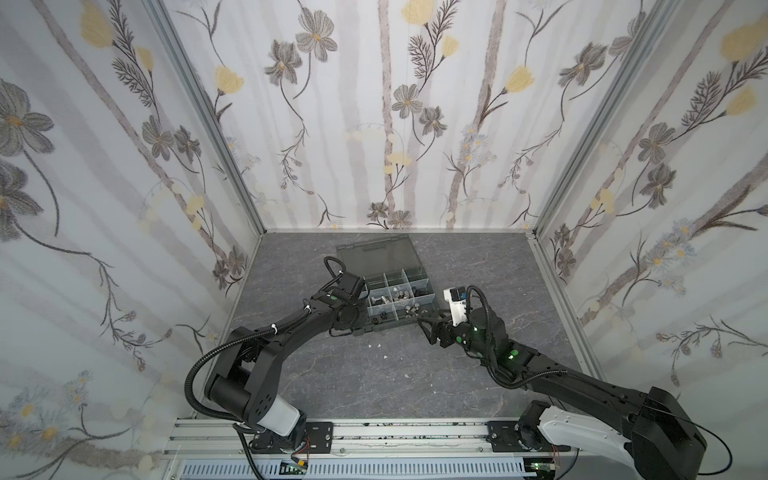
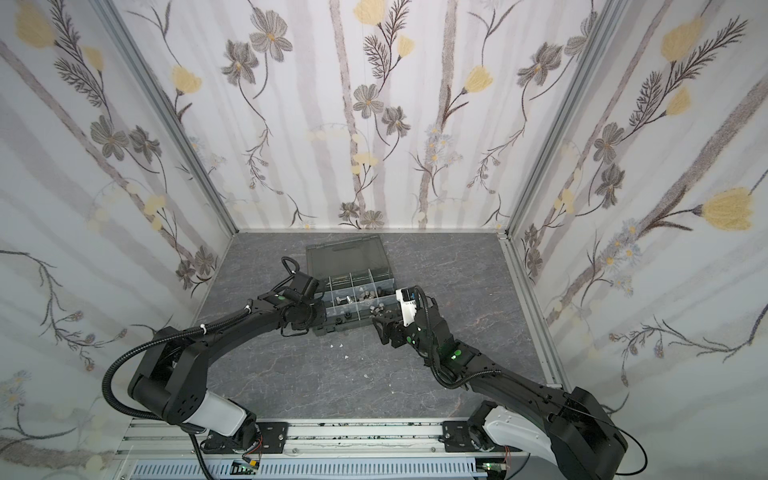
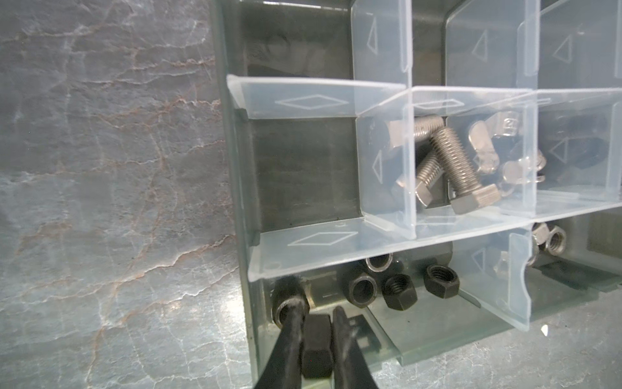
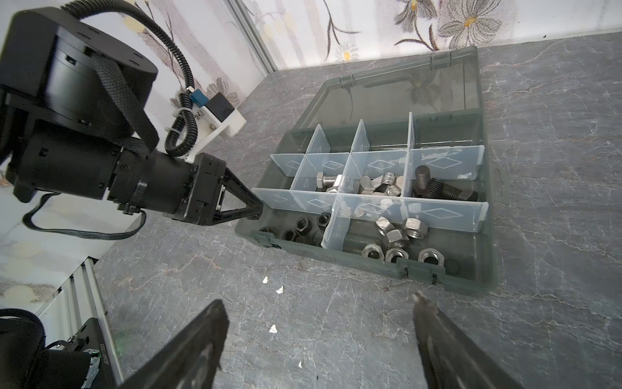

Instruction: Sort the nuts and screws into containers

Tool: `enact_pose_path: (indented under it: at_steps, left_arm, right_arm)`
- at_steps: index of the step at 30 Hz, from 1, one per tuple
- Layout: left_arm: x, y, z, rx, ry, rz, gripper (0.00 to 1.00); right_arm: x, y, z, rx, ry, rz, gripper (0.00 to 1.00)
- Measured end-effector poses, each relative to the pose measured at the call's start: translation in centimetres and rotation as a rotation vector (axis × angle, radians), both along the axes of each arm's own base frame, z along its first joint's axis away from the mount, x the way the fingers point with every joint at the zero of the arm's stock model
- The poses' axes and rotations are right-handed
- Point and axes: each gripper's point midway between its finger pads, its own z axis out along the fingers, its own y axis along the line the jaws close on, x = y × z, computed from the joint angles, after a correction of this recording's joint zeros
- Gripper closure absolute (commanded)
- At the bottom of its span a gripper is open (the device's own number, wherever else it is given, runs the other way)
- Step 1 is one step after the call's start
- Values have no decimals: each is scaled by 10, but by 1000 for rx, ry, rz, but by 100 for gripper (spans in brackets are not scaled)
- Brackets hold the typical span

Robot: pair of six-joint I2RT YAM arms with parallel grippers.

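I am clamping a black nut in the left jaws, lower centre of the left wrist frame | nut hanging over the black-nut cell corner, loose nuts lying just ahead | right jaws gaping empty over the worktop | judging left arm nearer

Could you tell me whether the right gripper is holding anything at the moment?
No, the right gripper is open, its jaws wide apart with only bare table showing between them.
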Motion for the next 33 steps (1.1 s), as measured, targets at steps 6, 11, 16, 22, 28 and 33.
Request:
enact_pose_path:
  at_steps: [6, 11, 16, 22, 28, 33]
  left_arm:
    - [4, -4, 4, -16, -14, -8, 38]
    - [7, -4, 37, -45, -105, -14, 27]
    - [7, 6, 81, -51, -251, -16, 13]
    - [-2, 47, 134, -12, -476, 76, 0]
    - [-14, 92, 135, 87, -650, 169, 0]
    - [-11, 130, 125, 190, -779, 277, 0]
  right_arm:
    - [-1, -8, 8, 8, -20, -26, 0]
    - [1, -22, 10, -12, -40, -79, 0]
    - [10, -41, 22, -36, -106, -163, 0]
    - [19, -76, 20, -124, -217, -307, 0]
    - [26, -126, 0, -243, -341, -511, 0]
    - [41, -168, 7, -266, -384, -698, 0]
